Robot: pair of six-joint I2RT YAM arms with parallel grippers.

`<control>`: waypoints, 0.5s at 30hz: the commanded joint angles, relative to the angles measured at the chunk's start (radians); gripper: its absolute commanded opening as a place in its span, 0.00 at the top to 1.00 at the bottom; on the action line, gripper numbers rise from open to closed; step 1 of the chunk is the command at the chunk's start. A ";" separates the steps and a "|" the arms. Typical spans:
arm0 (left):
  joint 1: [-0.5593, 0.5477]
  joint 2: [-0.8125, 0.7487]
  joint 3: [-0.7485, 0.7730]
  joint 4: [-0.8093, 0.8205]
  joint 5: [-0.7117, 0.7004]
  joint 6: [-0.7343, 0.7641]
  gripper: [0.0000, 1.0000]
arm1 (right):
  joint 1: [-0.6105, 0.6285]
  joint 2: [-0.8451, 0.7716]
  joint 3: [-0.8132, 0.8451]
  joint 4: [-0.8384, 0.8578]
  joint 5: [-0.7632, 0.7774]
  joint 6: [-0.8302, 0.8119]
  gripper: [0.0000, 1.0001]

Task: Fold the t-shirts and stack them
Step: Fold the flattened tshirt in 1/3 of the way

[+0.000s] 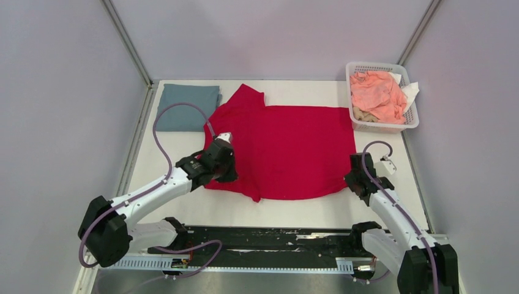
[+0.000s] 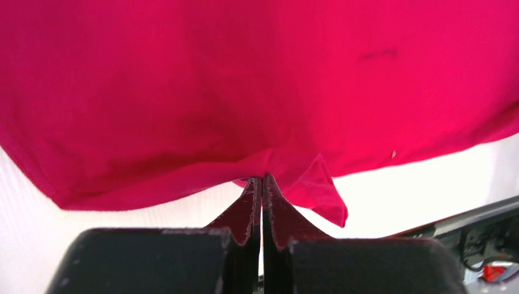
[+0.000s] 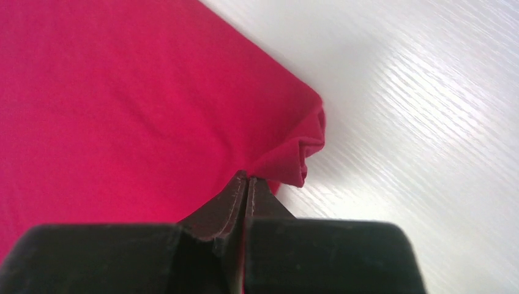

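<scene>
A crimson red t-shirt [image 1: 287, 147] lies spread flat across the middle of the white table. My left gripper [image 1: 221, 164] is shut on its near left edge; in the left wrist view the jaws [image 2: 262, 179] pinch a lifted fold of the red cloth [image 2: 257, 79]. At the shirt's near right corner my right gripper [image 1: 354, 177] is shut too, and the right wrist view has that gripper [image 3: 246, 177] clamping the bunched corner of the red shirt [image 3: 122, 110]. A grey-blue t-shirt [image 1: 186, 107] lies folded at the far left.
A white mesh basket [image 1: 411, 116] at the far right holds crumpled orange and white cloth. Grey walls close in both sides. A black rail [image 1: 275, 236] runs along the table's near edge between the arm bases.
</scene>
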 commanded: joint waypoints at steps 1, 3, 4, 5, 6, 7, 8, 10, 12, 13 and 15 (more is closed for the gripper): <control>0.076 0.047 0.070 0.104 0.039 0.032 1.00 | -0.003 0.045 0.082 0.112 0.026 -0.020 1.00; 0.115 0.065 0.080 0.134 0.069 0.035 1.00 | -0.003 0.073 0.105 0.130 0.040 -0.023 1.00; 0.138 0.072 0.085 0.159 0.075 0.038 1.00 | -0.004 0.088 0.116 0.141 0.048 -0.026 1.00; 0.148 0.086 0.088 0.168 0.079 0.043 1.00 | -0.004 0.105 0.128 0.151 0.051 -0.033 1.00; 0.165 0.093 0.099 0.178 0.078 0.046 1.00 | -0.003 0.121 0.139 0.157 0.052 -0.037 1.00; 0.173 0.107 0.107 0.180 0.067 0.050 1.00 | -0.004 0.142 0.151 0.163 0.052 -0.042 1.00; 0.186 0.113 0.119 0.181 0.061 0.052 1.00 | -0.003 0.159 0.161 0.168 0.052 -0.049 1.00; 0.207 0.122 0.131 0.190 0.043 0.057 1.00 | -0.003 0.193 0.183 0.171 0.060 -0.057 1.00; 0.228 0.121 0.135 0.208 0.030 0.061 1.00 | -0.005 0.220 0.201 0.173 0.071 -0.058 1.00; 0.234 0.117 0.135 0.215 0.025 0.065 1.00 | -0.004 0.232 0.209 0.173 0.078 -0.059 1.00; 0.249 0.111 0.138 0.238 0.013 0.074 1.00 | -0.004 0.252 0.226 0.174 0.092 -0.061 1.00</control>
